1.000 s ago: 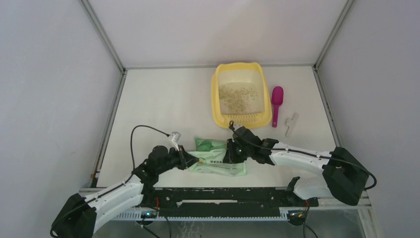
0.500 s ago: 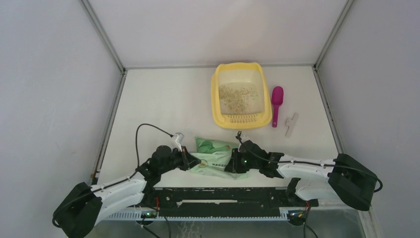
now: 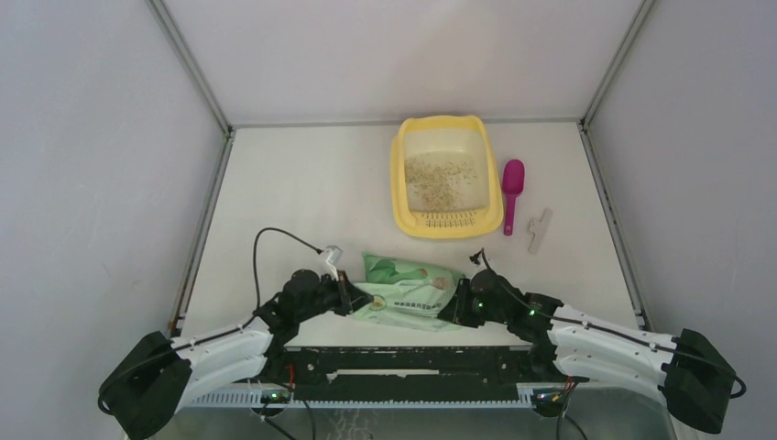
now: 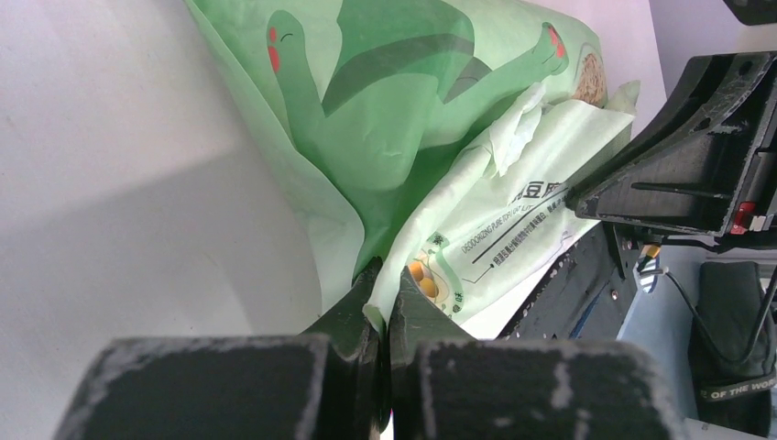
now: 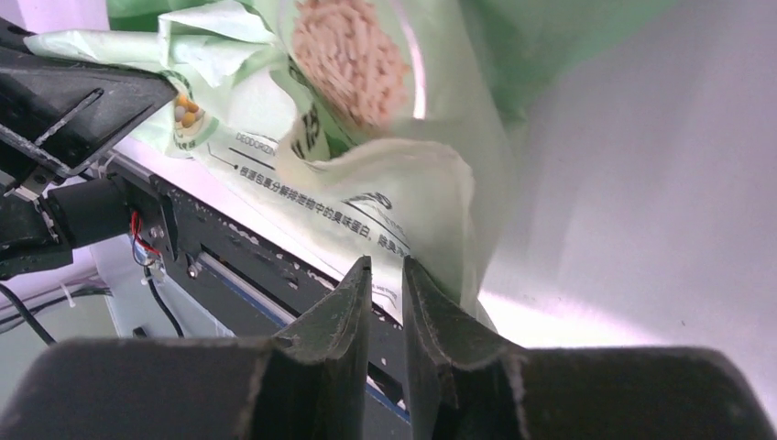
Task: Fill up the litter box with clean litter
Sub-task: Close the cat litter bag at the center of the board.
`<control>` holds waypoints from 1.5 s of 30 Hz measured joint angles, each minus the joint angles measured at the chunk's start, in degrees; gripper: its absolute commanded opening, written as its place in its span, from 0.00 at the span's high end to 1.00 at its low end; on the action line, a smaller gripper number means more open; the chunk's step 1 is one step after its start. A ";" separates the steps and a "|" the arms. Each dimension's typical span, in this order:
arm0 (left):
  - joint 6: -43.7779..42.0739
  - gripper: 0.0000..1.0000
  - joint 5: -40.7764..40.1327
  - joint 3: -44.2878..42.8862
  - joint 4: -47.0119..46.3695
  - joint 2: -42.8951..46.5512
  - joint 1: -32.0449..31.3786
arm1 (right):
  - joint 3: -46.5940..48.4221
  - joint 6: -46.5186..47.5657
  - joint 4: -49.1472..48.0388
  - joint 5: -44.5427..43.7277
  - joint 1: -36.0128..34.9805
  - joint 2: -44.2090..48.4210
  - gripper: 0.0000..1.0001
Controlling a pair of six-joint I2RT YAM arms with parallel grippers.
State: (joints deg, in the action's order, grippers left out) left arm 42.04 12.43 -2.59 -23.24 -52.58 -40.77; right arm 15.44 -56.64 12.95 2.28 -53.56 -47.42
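At the tabletop's (image 3: 302,202) near edge, the left gripper (image 4: 377,275) is pinching the green bag (image 3: 403,291), the right gripper (image 5: 387,261) hovering slightly parted opposite, probably for pouring into the litter box (image 3: 400,183) at the far edge.

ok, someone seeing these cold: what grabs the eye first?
The yellow litter box sits far across the table, with only a thin scatter of litter inside and a magenta scoop just right of it. At the near edge lies a light green bag, the left claw pinched shut on its left edge and the right claw at its right end, jaws slightly apart.
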 measured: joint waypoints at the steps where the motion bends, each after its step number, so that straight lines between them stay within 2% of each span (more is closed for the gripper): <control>1: 0.00 1.00 -0.04 0.00 0.17 0.13 0.00 | 0.15 -0.57 1.75 -0.57 -0.44 0.81 0.74; 7: 0.04 1.00 -0.04 -0.02 0.24 -0.11 -0.22 | 0.66 -4.72 6.21 -3.63 -3.63 0.39 0.75; 15: 1.38 1.00 -0.52 -0.28 -2.45 -4.44 -0.87 | 0.83 -9.31 4.39 -3.80 -6.47 -7.87 0.75; 22: 2.93 0.99 -2.58 -0.52 -8.33 -11.56 -1.62 | -0.35 -11.98 3.02 -4.35 -7.43 -6.99 0.76; 25: 3.58 0.97 -3.17 -0.52 -8.55 -11.21 -1.95 | -1.25 -12.90 3.45 -4.98 -7.67 -4.92 0.76; 28: 4.13 0.96 -4.02 -0.68 -4.04 -6.54 -2.32 | -1.81 -13.22 5.14 -5.46 -7.65 -2.64 0.76; 36: 2.89 0.93 -8.04 -6.60 24.68 16.20 -3.15 | -2.05 -13.18 7.39 -6.23 -6.80 -0.94 0.76; 40: 1.66 0.94 -10.23 -8.68 31.15 18.27 -2.97 | -1.99 -13.16 7.10 -6.10 -6.45 -1.36 0.77; 45: 1.49 0.96 -10.54 -8.74 31.54 15.10 -2.95 | -1.42 -12.63 7.74 -6.38 -7.06 -1.46 0.80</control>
State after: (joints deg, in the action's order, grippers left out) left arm 43.53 1.89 -11.33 8.29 -37.47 -43.72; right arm 14.02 -69.28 20.69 -4.10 -60.62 -48.88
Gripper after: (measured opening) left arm 0.055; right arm 0.216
